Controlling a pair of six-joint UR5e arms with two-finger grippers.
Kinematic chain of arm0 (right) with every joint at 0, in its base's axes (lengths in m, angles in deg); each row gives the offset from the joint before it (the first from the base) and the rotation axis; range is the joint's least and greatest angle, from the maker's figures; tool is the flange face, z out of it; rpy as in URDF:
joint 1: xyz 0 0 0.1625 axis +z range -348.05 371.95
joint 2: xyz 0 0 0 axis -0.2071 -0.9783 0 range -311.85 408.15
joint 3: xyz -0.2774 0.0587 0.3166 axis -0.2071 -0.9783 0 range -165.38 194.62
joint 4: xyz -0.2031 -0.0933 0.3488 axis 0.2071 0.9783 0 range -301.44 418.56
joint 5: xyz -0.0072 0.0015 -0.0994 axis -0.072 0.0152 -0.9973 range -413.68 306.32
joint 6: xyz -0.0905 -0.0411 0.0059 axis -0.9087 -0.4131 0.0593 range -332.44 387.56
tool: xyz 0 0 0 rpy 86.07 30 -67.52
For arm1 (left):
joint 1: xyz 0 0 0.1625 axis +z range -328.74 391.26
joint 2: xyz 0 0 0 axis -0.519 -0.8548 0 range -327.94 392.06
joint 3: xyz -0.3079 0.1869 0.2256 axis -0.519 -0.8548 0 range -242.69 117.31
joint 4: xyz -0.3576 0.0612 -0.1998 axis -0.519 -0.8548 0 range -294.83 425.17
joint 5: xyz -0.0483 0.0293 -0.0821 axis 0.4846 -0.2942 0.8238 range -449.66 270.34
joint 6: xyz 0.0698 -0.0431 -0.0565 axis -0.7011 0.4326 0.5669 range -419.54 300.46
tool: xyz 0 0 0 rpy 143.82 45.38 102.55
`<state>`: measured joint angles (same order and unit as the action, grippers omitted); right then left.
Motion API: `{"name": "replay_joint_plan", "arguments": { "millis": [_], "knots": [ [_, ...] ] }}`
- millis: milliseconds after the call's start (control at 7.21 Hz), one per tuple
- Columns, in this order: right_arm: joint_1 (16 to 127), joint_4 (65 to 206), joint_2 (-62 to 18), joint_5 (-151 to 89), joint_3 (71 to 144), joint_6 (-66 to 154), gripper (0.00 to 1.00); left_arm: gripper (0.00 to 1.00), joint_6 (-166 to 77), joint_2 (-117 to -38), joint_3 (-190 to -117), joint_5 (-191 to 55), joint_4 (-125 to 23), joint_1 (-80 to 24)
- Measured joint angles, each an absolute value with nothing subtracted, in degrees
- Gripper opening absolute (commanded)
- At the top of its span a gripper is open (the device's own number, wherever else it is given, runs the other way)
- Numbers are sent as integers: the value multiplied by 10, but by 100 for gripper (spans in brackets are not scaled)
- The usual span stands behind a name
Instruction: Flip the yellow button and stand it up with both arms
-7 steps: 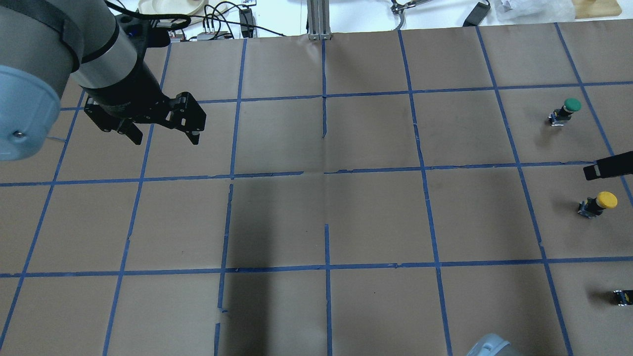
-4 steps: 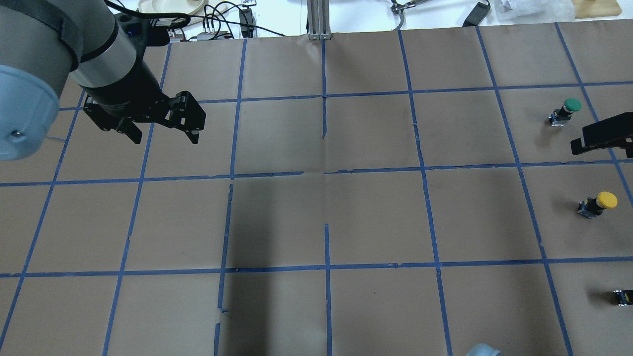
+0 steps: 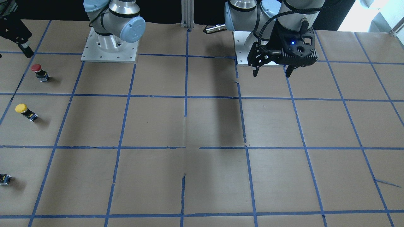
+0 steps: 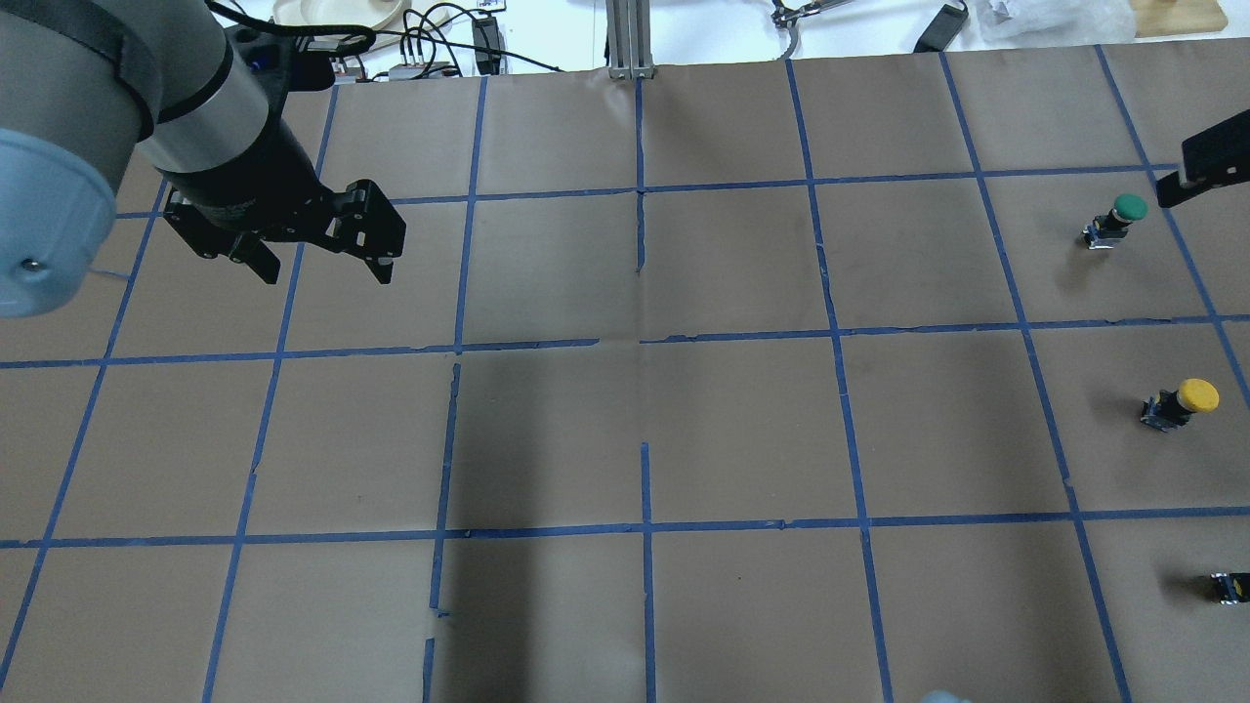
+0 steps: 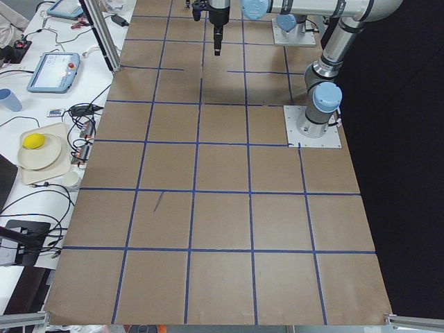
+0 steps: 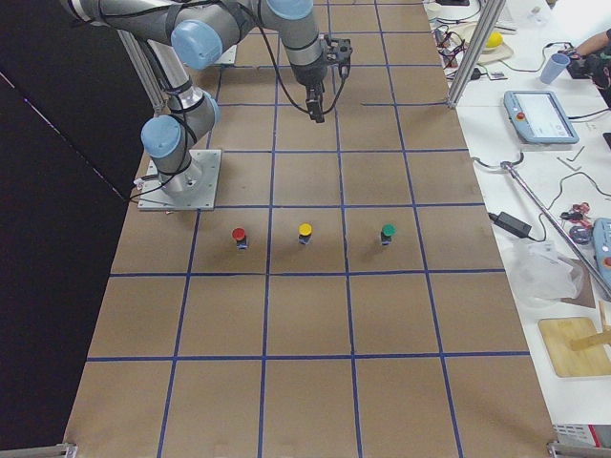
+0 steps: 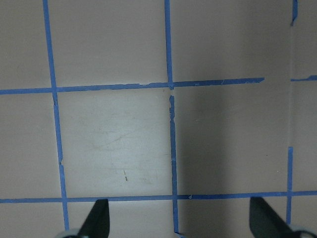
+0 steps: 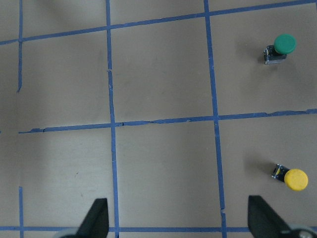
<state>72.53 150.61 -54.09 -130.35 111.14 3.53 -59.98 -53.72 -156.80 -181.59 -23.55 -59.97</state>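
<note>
The yellow button point(image 8: 292, 178) stands cap-up on the bench at roughly 3 o'clock of the nearer right tool point(image 8: 176, 210), whose jaws are apart and empty.

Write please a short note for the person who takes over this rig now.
Left hand: open, empty, hovering over the table on the robot's left side.
Right hand: open, empty, above the table beside the buttons.
Yellow button: on the table at the robot's far right, between green button and red button, apparently cap up, untouched.
Done: nothing visible.
Left: grasp it, flip it, stand it using both hands.
</note>
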Motion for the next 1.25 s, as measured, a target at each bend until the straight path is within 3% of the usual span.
{"name": "replay_joint_plan", "arguments": {
  "millis": [832, 1248],
  "knots": [
    [1013, 1483, -509, -1413, 1113, 381, 100, 100, -600, -537, -1568, -1815, -234, -600],
    [1042, 1483, -503, -1439, 1135, 394, 100, 100, -600, -538, -1567, -1815, -234, -600]
  ]
}}
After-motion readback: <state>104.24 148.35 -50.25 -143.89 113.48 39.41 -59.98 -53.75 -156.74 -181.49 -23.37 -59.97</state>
